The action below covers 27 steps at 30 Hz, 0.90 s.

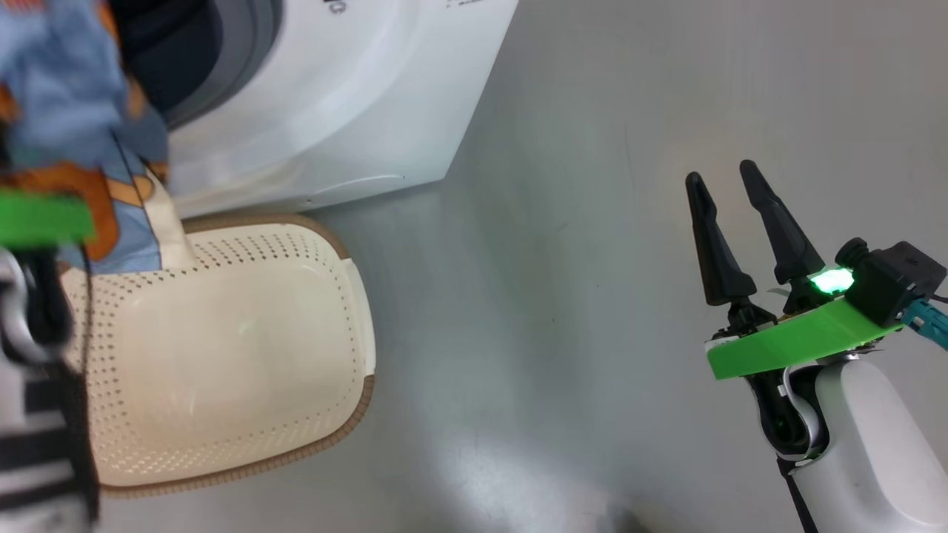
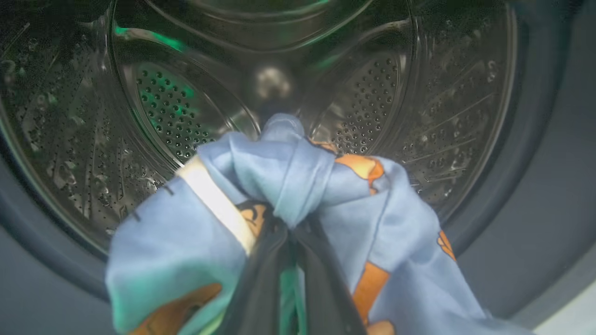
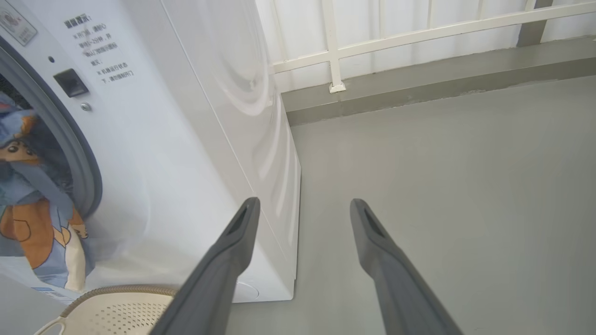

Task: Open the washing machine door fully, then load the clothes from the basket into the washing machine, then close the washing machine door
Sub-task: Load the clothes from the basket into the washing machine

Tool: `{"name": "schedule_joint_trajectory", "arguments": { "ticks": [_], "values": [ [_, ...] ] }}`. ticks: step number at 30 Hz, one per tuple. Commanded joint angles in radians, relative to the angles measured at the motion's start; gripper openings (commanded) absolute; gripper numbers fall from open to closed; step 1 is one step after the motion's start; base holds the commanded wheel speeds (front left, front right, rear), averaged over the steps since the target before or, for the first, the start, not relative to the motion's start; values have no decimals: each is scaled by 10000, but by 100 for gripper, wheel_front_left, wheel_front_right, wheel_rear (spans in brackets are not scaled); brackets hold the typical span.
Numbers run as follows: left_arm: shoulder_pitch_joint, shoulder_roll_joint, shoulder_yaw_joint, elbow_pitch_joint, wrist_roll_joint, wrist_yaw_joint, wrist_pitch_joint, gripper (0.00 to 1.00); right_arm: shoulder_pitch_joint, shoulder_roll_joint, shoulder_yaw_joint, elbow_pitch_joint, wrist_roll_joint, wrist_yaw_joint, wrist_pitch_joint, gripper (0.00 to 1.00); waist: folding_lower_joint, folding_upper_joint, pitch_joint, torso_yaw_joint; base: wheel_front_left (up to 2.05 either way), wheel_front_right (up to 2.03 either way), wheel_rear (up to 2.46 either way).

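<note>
1. My left gripper (image 2: 289, 232) is clamped shut on the soft light-blue clothes printed with orange-brown cartoon figures (image 2: 298, 177). In the left wrist view the fabric bunches over both dark fingers at bottom centre.
2. The perforated steel drum (image 2: 177, 107) lies straight ahead along those fingers and spans the upper frame. The bundle sits at the drum's mouth, and I judge it not yet inside.
3. In the right wrist view, the garment's long axis runs top to bottom at the left edge, across the grey rubber gasket (image 3: 88, 177).
4. In the head view, the garment's cream-white strip trails from upper left onto the brown far rim of the cream-white perforated plastic basket (image 1: 355, 414), which is otherwise bare. The basket is just beside the big white washing machine (image 1: 333, 96).
5. The left arm is the nearer one. My right gripper (image 1: 720, 174) hangs at the right of the frame, over grey floor and well apart, fingers spread and holding nothing.
</note>
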Motion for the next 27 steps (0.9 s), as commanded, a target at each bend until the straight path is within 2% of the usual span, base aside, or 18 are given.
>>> {"name": "schedule_joint_trajectory", "arguments": {
  "ticks": [1,9,13,15,17,19,22,26,27],
  "values": [
    [-685,462,158,312,10,45,62,0,140,-81,200,-231,101,16,-118,100,0,0,141,-52,0,0,0],
    [-3721,1122,-285,4044,231,-62,-178,0,-67,-13,343,-211,116,16,-118,100,0,0,662,-564,0,0,0],
    [-4990,1457,-504,5310,470,-102,-427,0,-98,35,316,-204,132,16,-118,100,0,0,941,-861,0,0,0],
    [-5562,1561,-556,5402,648,-73,-538,0,-115,63,306,-224,141,16,-118,100,0,0,1091,-962,0,0,0],
    [-5997,1597,-462,4835,818,-18,-562,0,-153,97,294,-259,153,16,-118,100,0,0,1265,-1042,0,0,0],
    [-6115,1581,-334,4051,1046,22,-567,0,-203,130,288,-290,162,16,-118,100,0,0,1382,-1095,0,0,0],
    [-6025,1466,-163,3647,1146,30,-568,0,-225,168,266,-288,158,16,-118,100,0,0,1438,-1113,0,0,0],
    [-5733,1280,32,4024,1309,48,-570,0,-243,248,283,-215,123,16,-118,100,0,0,1414,-1051,0,0,0],
    [-5685,1252,65,4374,1327,88,-570,18,-248,254,292,-195,115,16,-118,100,0,0,1384,-1024,0,0,0]
  ]
}}
